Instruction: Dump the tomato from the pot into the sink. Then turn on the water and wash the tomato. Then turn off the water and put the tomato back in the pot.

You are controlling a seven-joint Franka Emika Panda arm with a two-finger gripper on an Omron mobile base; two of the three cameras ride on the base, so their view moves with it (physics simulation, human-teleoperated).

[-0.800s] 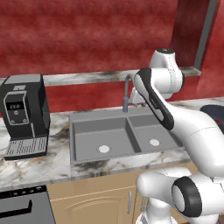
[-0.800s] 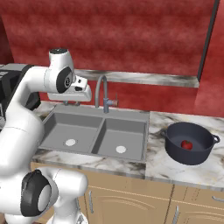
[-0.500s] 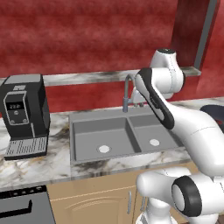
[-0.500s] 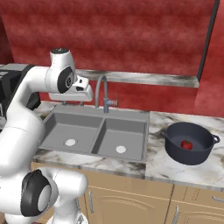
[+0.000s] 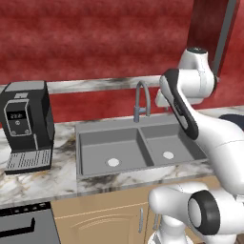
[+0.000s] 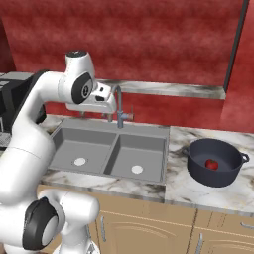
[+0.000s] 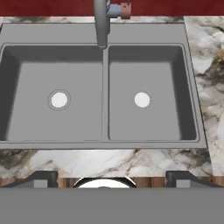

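With your gripper (image 7: 108, 177) hanging spread and empty over the sink (image 7: 105, 142), you are reaching for nothing yet, so swing toward the pot (image 6: 216, 162) off to its side (the tomato (image 6: 212, 164) sits inside) and grip the rim squarely.

Lighting — even, diffuse, moderately bright in all three views; no single lamp direction can be told. Shadows — soft and faint: slight darkening along the inner walls of the sink (image 7: 105, 65) basins, a dim patch inside the pot (image 6: 216, 161) around the tomato (image 6: 212, 164). Glare — small glossy highlight on the tomato, mild sheen on the white robot arm (image 5: 190, 114). Sharpness — rendered pictures, uniformly soft, coarse and slightly pixelled; marble counter (image 6: 178, 183) veining smeared. Faucet (image 7: 101, 22) near the hand camera looks blurred. Distortion — no bending at the edges visible.
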